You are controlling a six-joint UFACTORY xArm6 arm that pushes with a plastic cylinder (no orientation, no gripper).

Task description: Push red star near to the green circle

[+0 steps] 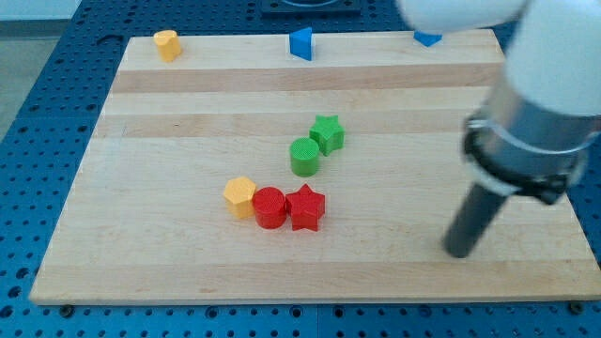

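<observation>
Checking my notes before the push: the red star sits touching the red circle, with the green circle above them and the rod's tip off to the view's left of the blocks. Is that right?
One detail is off: my tip is to the view's right of the blocks, not the left. The camera view shows it. The red star does touch the red circle, and the green circle lies above them.

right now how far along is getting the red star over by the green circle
Nothing looks done yet: the red star sits toward the view's bottom from the green circle, with bare board between them, and it touches the red circle. In hand: my tip rests on the board well to the view's right of the star, touching no block. Left: bring the tip below the star and push it toward the view's top.
</observation>
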